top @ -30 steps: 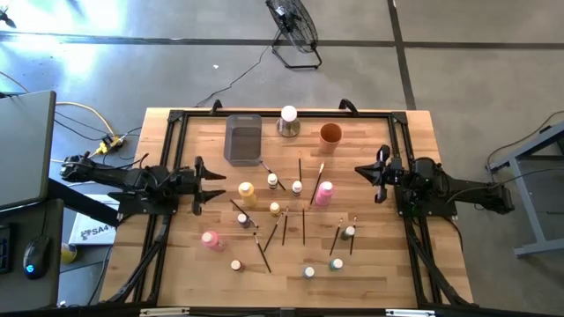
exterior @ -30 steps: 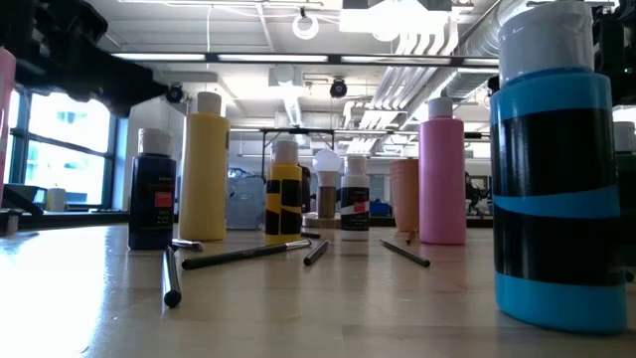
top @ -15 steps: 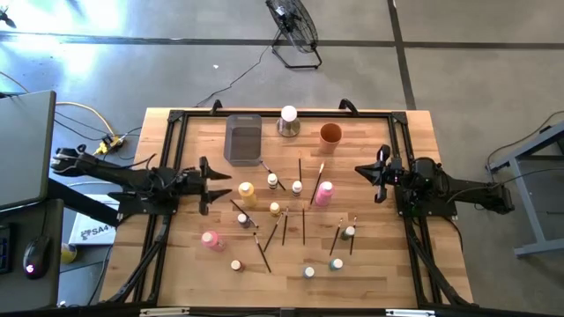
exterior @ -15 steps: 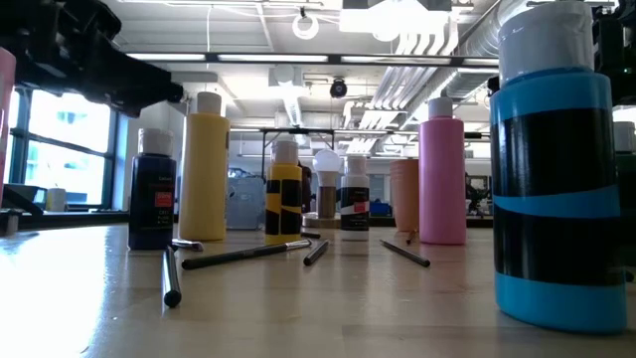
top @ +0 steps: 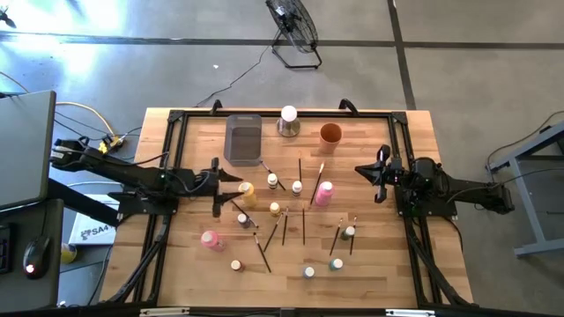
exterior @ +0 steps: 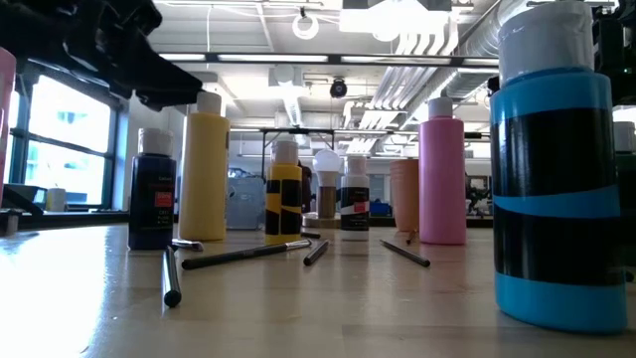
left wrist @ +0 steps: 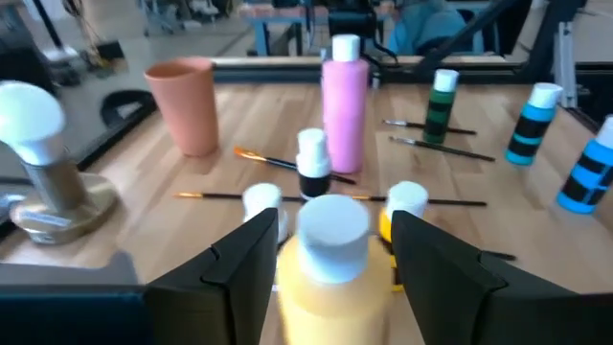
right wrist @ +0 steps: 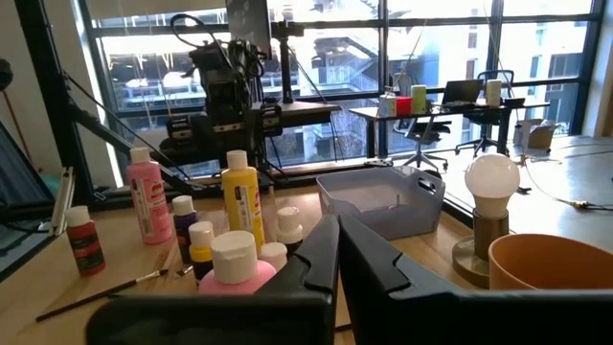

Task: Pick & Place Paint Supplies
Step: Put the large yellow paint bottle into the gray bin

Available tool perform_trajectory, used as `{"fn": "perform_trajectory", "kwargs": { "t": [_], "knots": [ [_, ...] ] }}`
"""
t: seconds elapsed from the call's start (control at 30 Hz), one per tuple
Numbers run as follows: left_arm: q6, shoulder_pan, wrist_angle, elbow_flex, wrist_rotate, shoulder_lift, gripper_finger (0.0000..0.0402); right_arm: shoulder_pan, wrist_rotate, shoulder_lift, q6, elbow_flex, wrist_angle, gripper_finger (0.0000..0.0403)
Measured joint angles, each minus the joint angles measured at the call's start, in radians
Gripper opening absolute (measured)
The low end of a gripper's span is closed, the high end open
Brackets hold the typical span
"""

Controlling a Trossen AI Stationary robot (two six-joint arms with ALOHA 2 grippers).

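Observation:
My left gripper (top: 231, 187) is open, level above the table, its fingers standing on either side of the upright yellow bottle (top: 247, 190), near its white cap (left wrist: 332, 230); I see no touch. The bottle stands on its base. An upright pink bottle (top: 324, 192) stands toward the table's right of it, and a second pink bottle (top: 211, 239) stands upright nearer the near-left. Several tiny white-capped bottles and thin dark brushes (top: 303, 224) lie scattered across the middle. My right gripper (top: 372, 173) waits shut at the table's right side.
A grey tray (top: 243, 138), a white ball on a metal base (top: 288, 121) and an orange cup (top: 330, 134) stand along the far edge. A black frame (top: 173, 158) borders the table. A blue, black-banded bottle (exterior: 556, 169) stands close to the low camera.
My left gripper has moved toward the table's right, up to the yellow bottle, until its open fingers stand on both sides of it. The bottles and brushes have stayed in place.

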Motion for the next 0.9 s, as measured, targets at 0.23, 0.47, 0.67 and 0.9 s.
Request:
{"fn": "perform_trajectory", "kwargs": {
  "t": [0.23,0.47,0.67,0.9],
  "knots": [
    [-0.044,0.000,0.005,0.037,0.002,0.093,0.0198,0.000,0.000,0.000,0.000,0.000,-0.014,0.0004],
    [-0.109,0.000,0.017,0.041,0.000,0.129,0.0198,0.000,0.000,0.000,0.000,0.000,-0.018,0.0004],
    [-0.113,0.000,0.059,0.041,-0.009,0.168,0.0198,0.000,0.000,0.000,0.000,0.000,-0.018,0.0004],
    [-0.112,0.000,0.107,0.041,-0.015,0.215,0.0198,0.000,0.000,0.000,0.000,0.000,-0.017,0.0004]
  ]
}}
